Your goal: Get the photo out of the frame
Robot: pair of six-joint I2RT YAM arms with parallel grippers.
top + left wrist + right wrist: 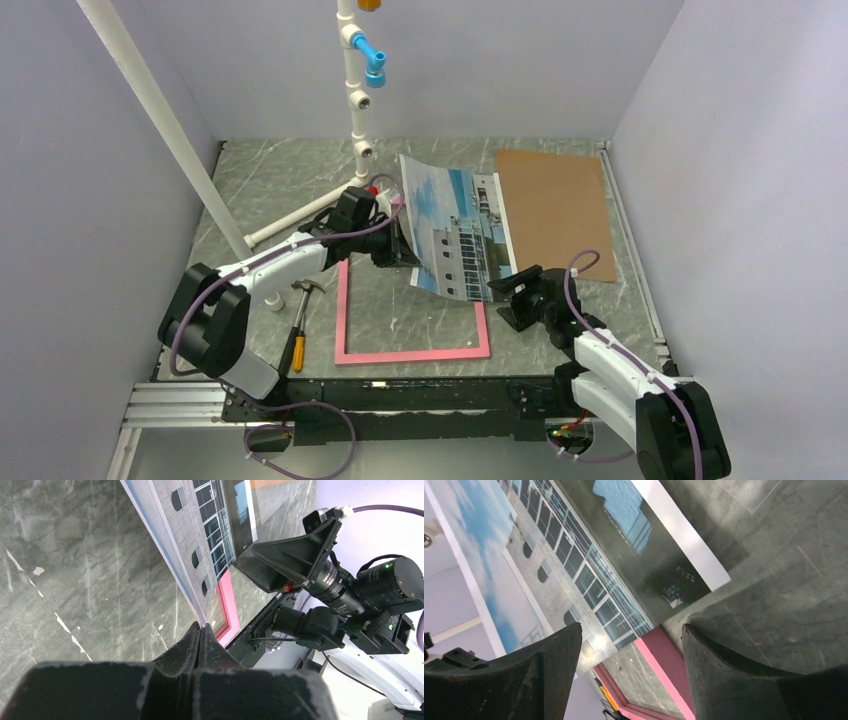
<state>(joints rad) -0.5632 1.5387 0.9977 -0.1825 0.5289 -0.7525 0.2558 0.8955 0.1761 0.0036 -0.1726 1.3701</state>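
The thin rectangular paper print of a white-grey multi-storey building under blue sky (455,228) hangs in the air, tilted and slightly bowed, above the far right part of the flat pink rectangular frame (412,354), and is already clear of it; its long axis runs from the far middle of the grey marbled surface (290,180) down toward the near right; the left end effector (392,248) is pressed together on the print's left long edge close to the near left corner, and the left wrist view shows that white-bordered edge (170,555) running straight into the closed fingertips (201,627); the right end effector (512,290) sits just beside the print's near right corner, slightly below it, jaws apart and holding nothing; in the right wrist view the print (549,570) lies ahead of and above the gap between the fingers (630,630), with the pink rail (664,655) and bare stone showing through that gap; so the left arm has the print and the right is the nearer free one, and I judge that any second grip would mean reaching up and forward to that corner; outward lie the plain brown cardboard backing board (555,205) flat at the far right, a hammer and a yellow-handled tool (297,325) left of the frame, and a white pipe stand (355,90) with a blue fitting (372,55) behind; I can read no brand, label or writing anywhere.
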